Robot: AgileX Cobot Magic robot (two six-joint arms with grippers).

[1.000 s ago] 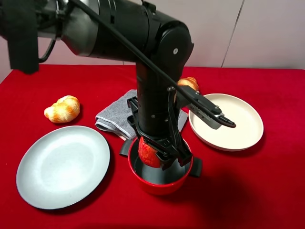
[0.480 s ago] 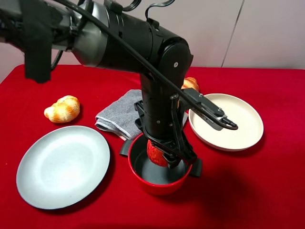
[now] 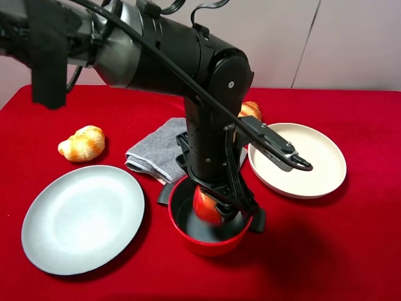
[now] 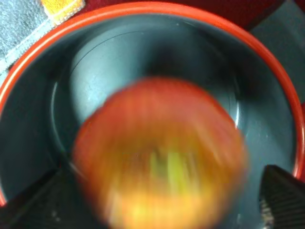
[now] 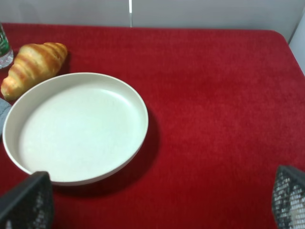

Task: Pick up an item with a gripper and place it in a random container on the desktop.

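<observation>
The red apple (image 3: pixel 205 205) is inside the red pot (image 3: pixel 210 243), low against its dark grey inside. My left gripper (image 3: pixel 217 202) hangs straight down over the pot with its jaws spread. In the left wrist view the apple (image 4: pixel 159 157) is blurred over the pot's floor, ringed by the pot's red rim (image 4: pixel 143 8). The fingertips (image 4: pixel 279 195) sit far apart at the frame's corners and do not touch it. My right gripper (image 5: pixel 157 200) is open and empty above the red cloth, near the cream dish (image 5: pixel 76 126). It does not show in the exterior view.
On the red desktop (image 3: pixel 351 251) a flat grey plate (image 3: pixel 81 216) lies left of the pot. A grey towel (image 3: pixel 156 150) lies behind the pot, and the cream dish (image 3: pixel 301 163) to its right. One croissant (image 3: pixel 81 143) is at the left, another (image 3: pixel 249 110) behind the arm.
The left gripper lowered the apple into the pot, then its jaws spread. The apple has dropped lower in the pot and turned its yellowish side up.
</observation>
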